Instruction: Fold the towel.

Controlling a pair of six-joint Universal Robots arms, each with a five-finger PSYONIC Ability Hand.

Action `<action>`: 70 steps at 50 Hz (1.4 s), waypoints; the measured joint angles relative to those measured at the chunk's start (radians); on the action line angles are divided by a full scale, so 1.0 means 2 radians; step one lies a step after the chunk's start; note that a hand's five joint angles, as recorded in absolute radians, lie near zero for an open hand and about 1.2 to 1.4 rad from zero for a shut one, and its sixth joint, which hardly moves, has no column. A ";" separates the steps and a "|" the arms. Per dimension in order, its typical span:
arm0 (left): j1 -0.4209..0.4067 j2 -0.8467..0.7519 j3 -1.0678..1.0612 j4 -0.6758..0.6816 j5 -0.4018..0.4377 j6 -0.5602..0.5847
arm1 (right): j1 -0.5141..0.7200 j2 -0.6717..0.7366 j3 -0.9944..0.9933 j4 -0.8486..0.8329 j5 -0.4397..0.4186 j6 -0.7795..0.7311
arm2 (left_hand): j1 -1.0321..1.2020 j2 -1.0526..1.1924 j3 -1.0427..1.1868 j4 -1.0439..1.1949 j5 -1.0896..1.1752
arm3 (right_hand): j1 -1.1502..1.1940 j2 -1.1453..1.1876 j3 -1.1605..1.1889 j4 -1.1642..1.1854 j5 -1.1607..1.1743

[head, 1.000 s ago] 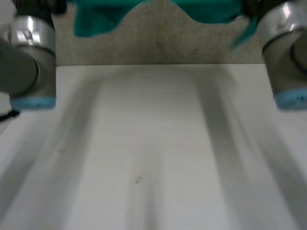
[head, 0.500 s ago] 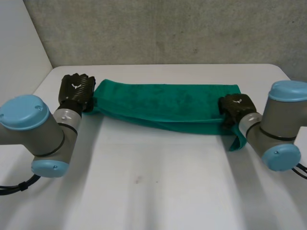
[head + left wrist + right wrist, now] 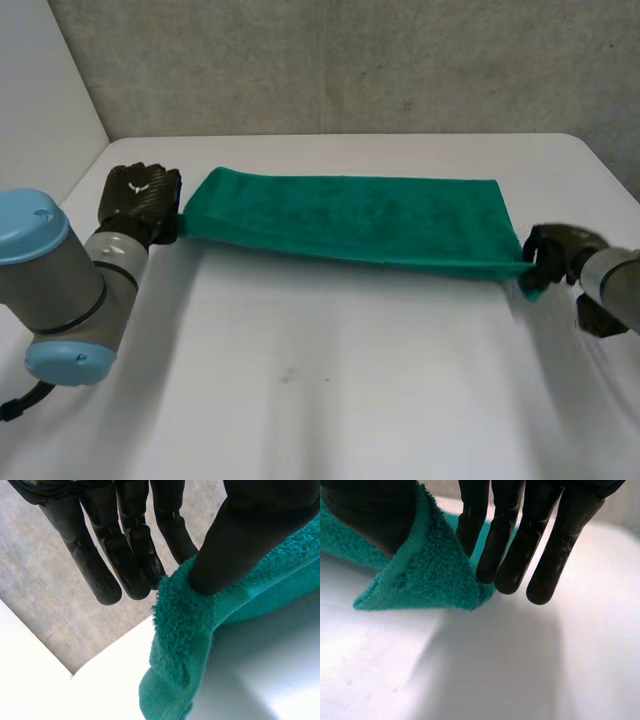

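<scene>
Across the upper middle of the head view, a green towel (image 3: 350, 220) stretches as a long band from left to right over the white table (image 3: 330, 390), pulled out straight between the two hands. A narrow shadow lies on the table along its near edge; I cannot tell whether its middle touches the surface.

At the band's left end, the left hand (image 3: 140, 200) grips the corner. In the left wrist view its thumb (image 3: 240, 540) presses the thick terry hem against the fingers (image 3: 131, 555), which are nearly straight, and a fold of cloth hangs down below the pinch.

At the right end, near the frame's right edge, the right hand (image 3: 558, 250) grips the other corner. In the right wrist view the thumb (image 3: 370, 515) pins the hem against the innermost of the straight fingers (image 3: 506, 550), and the corner's tip points down toward the table.

The left arm (image 3: 55, 285) fills the lower left of the head view. A grey wall (image 3: 350, 60) runs behind the table.
</scene>
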 measured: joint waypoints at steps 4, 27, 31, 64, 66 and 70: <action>0.001 0.019 -0.004 -0.039 0.000 0.002 | 0.000 -0.048 0.014 -0.003 -0.006 -0.068 | 0.000 0.000 0.000 0.000 0.000 | 0.000 0.000 0.000 0.000 0.002; 0.008 0.090 -0.081 -0.275 0.018 0.162 | 0.009 -0.123 0.085 0.213 0.008 -0.495 | 0.000 0.000 0.000 0.000 0.000 | 0.000 0.000 0.000 0.000 0.007; 0.005 0.023 -0.044 -0.252 0.017 0.163 | 0.017 -0.069 0.077 0.204 0.022 -0.492 | 0.000 0.000 0.000 0.000 0.000 | 0.000 0.000 0.000 0.000 0.008; 0.010 -0.012 0.218 0.023 -0.001 0.074 | 0.069 -0.057 -0.210 -0.078 0.078 -0.224 | 0.000 0.000 0.000 0.002 0.000 | 0.002 0.000 0.001 0.001 0.011; 0.010 -0.025 0.190 0.022 0.000 0.068 | 0.070 -0.042 -0.188 -0.078 0.072 -0.226 | 0.000 0.000 0.000 0.002 0.000 | 0.002 0.000 0.001 0.001 0.011; 0.009 -0.057 0.151 0.022 0.000 0.065 | 0.072 0.000 -0.166 -0.074 0.066 -0.228 | 0.000 0.000 0.000 0.002 0.000 | 0.004 0.000 0.001 0.001 0.011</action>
